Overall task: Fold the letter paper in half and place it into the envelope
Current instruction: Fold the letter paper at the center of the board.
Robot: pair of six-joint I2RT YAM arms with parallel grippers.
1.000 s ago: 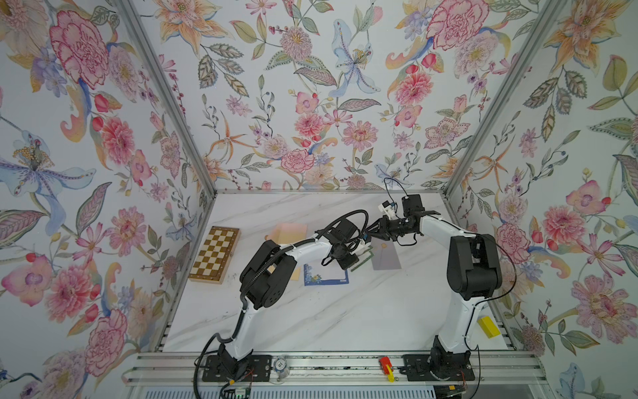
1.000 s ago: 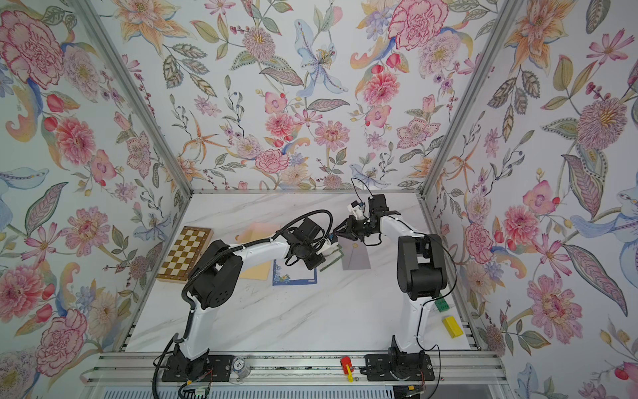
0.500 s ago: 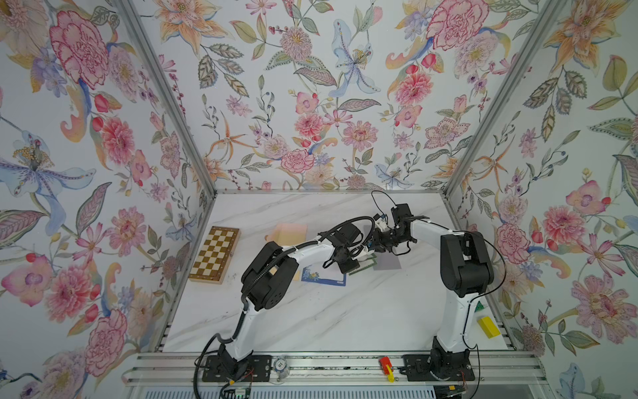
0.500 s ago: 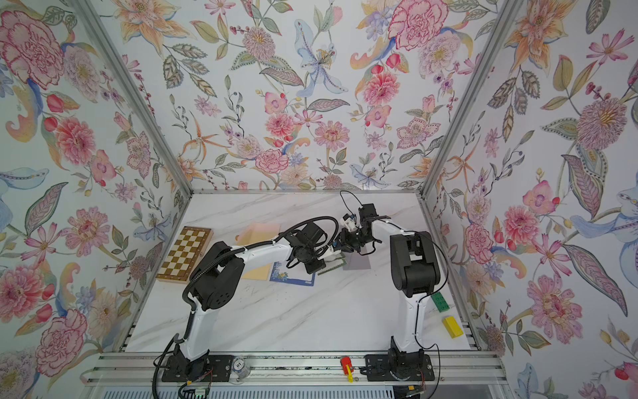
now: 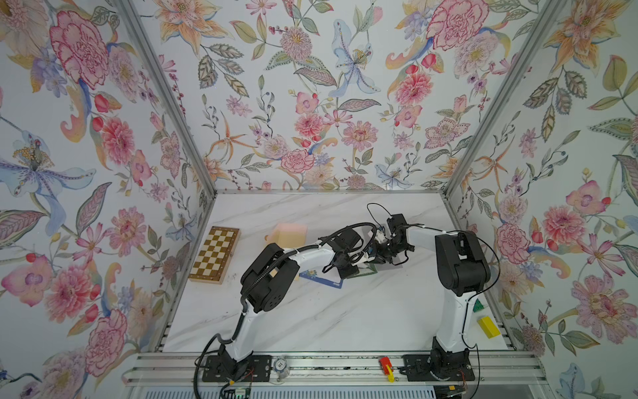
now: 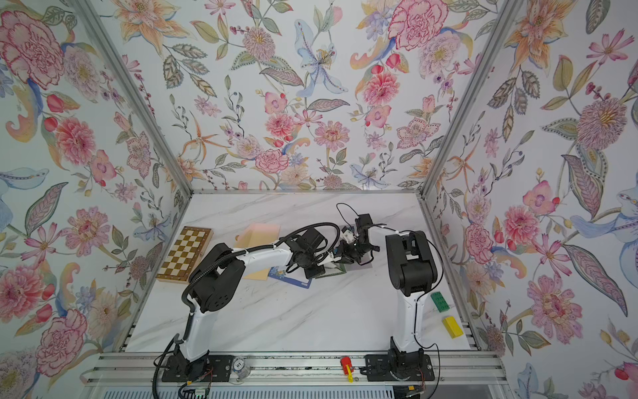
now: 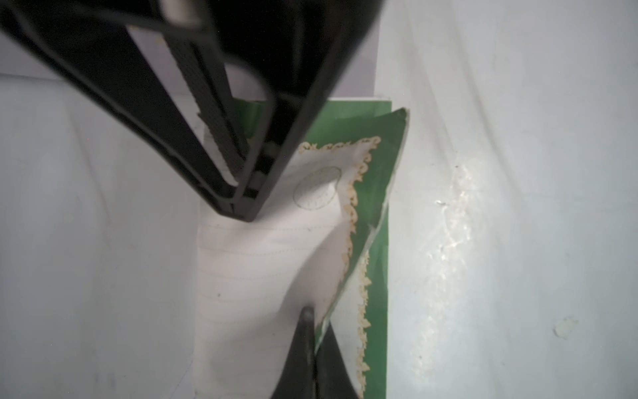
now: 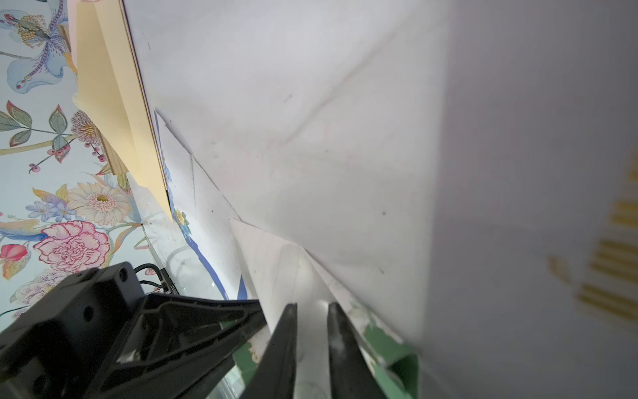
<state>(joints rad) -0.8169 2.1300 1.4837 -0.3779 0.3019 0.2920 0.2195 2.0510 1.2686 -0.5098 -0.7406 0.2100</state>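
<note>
Floral-papered walls box in a white marble bench. Peach envelope lies flat toward the back; can't tell what's in it. Letter paper, lined white w/ green border & gold scroll trim, sits mid-bench, one edge lifted. Left pincer is clamped tight on that green edge. Right pincer is nearly closed, tips at the sheet's hump; can't tell if it grips. Chessboard hugs the left wall; open marble toward the front.

green-bordered lined letter paper, one edge lifted, partly folded over; lavender envelope just beside.
</note>
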